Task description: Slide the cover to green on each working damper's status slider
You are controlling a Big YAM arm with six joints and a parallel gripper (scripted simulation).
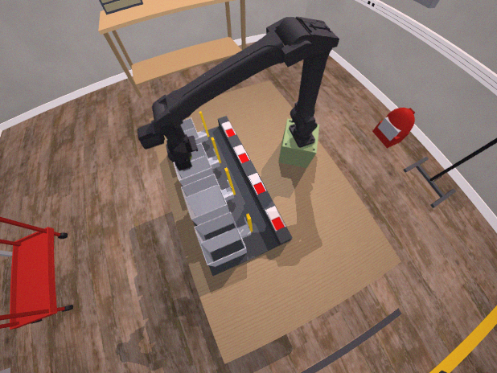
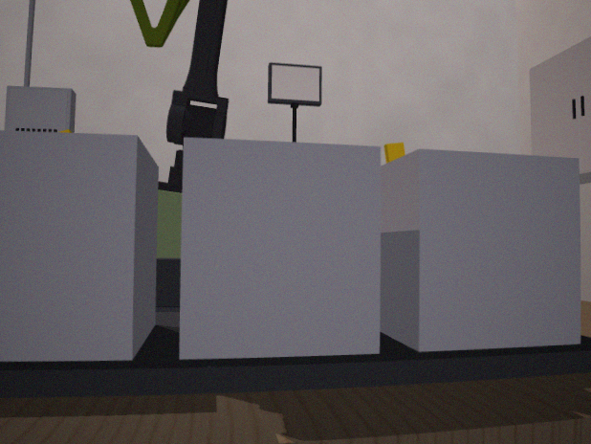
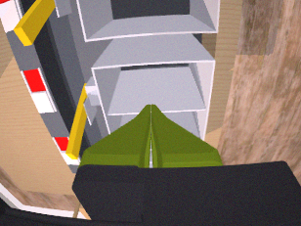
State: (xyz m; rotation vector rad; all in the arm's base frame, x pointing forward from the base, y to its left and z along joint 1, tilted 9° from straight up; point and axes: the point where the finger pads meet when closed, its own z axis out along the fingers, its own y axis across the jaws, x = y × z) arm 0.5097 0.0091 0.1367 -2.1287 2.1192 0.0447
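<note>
A row of grey box dampers (image 1: 205, 197) stands on a dark base plate, each with a yellow lever (image 1: 229, 181) on the side facing the slider rail (image 1: 253, 181). Every slider on the rail shows red (image 1: 260, 188) with its white cover (image 1: 255, 178) beside it. My gripper (image 3: 150, 112) has green fingers, shut and empty. It hangs above a damper (image 3: 151, 88) near the far end of the row, touching nothing. The exterior view shows its tip (image 2: 158, 24) high above the backs of the boxes (image 2: 279, 249). In the overhead view the wrist (image 1: 182, 154) hides the fingers.
The arm's green pedestal (image 1: 299, 146) stands on the tan mat beyond the rail. A wooden shelf unit (image 1: 177, 40) is at the back, a red cart (image 1: 32, 277) at the left, and a red object (image 1: 394, 126) and a grey stand (image 1: 430, 181) at the right.
</note>
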